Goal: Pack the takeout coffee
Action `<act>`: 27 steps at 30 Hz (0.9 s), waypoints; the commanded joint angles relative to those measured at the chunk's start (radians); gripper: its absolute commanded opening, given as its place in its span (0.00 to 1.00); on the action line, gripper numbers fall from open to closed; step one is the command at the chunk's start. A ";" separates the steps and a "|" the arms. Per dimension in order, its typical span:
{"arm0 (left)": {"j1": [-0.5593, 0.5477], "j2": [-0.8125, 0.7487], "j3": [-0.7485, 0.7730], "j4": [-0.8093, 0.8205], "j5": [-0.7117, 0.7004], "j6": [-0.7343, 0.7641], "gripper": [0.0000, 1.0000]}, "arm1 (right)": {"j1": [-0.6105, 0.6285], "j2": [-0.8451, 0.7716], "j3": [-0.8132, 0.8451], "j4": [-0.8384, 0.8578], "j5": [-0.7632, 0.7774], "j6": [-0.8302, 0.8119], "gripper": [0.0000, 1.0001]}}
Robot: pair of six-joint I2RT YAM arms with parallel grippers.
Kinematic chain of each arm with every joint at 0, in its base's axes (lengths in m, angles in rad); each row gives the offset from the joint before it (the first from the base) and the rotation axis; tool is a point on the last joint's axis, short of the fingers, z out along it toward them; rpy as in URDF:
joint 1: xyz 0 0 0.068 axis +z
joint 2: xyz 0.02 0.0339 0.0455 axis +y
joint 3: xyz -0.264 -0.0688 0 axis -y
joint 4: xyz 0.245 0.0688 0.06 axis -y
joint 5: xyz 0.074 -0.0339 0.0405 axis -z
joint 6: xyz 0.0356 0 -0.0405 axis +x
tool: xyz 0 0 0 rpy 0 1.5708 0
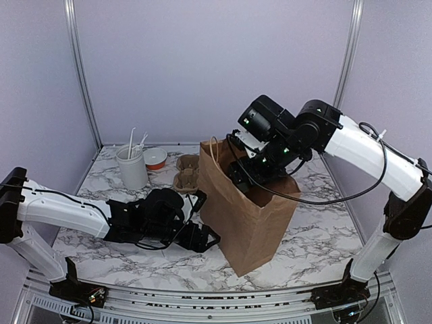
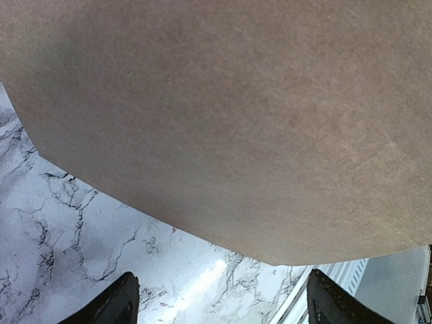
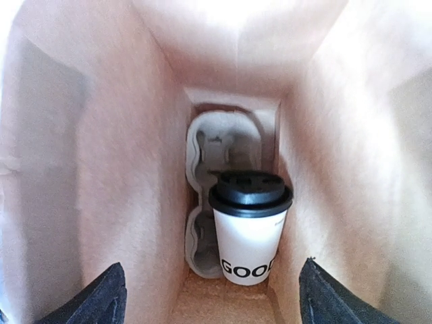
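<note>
The takeout coffee (image 3: 249, 236), a white paper cup with black lettering and a black dome lid, stands upright at the bottom of the brown paper bag (image 1: 251, 219), seen only in the right wrist view. A pulp cup carrier (image 3: 216, 155) lies behind it in the bag. My right gripper (image 1: 244, 177) hangs open at the bag's mouth, well above the cup; in its own view the right gripper (image 3: 212, 304) holds nothing. My left gripper (image 1: 208, 237) is open, low beside the bag's left wall. The left gripper (image 2: 223, 307) has only table between its fingers.
A white cup holding stirrers (image 1: 131, 167) and a small bowl with a red band (image 1: 156, 158) stand at the back left. A second cardboard cup carrier (image 1: 187, 173) lies just left of the bag. The marble table (image 1: 317, 236) ends at a metal rail in front.
</note>
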 commanded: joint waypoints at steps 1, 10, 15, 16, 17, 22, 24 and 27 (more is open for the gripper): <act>0.014 -0.040 0.043 -0.054 -0.007 0.020 0.86 | -0.006 -0.001 0.094 -0.019 0.054 -0.031 0.85; 0.045 -0.077 0.111 -0.141 -0.007 0.041 0.87 | -0.020 -0.043 0.159 0.028 0.113 -0.058 0.87; 0.064 -0.105 0.128 -0.168 -0.018 0.041 0.87 | -0.031 -0.078 0.179 0.095 0.128 -0.084 0.88; 0.066 -0.109 0.133 -0.173 -0.023 0.042 0.87 | -0.033 -0.086 0.181 0.111 0.129 -0.090 0.89; 0.068 -0.113 0.136 -0.179 -0.028 0.040 0.87 | -0.034 -0.096 0.183 0.131 0.132 -0.097 0.89; 0.079 -0.138 0.164 -0.223 -0.068 0.042 0.87 | -0.046 -0.151 0.166 0.286 0.133 -0.138 0.91; 0.086 -0.155 0.177 -0.244 -0.103 0.044 0.87 | -0.054 -0.174 0.155 0.355 0.135 -0.161 0.91; 0.102 -0.190 0.206 -0.291 -0.153 0.048 0.87 | -0.083 -0.217 0.118 0.451 0.152 -0.190 0.96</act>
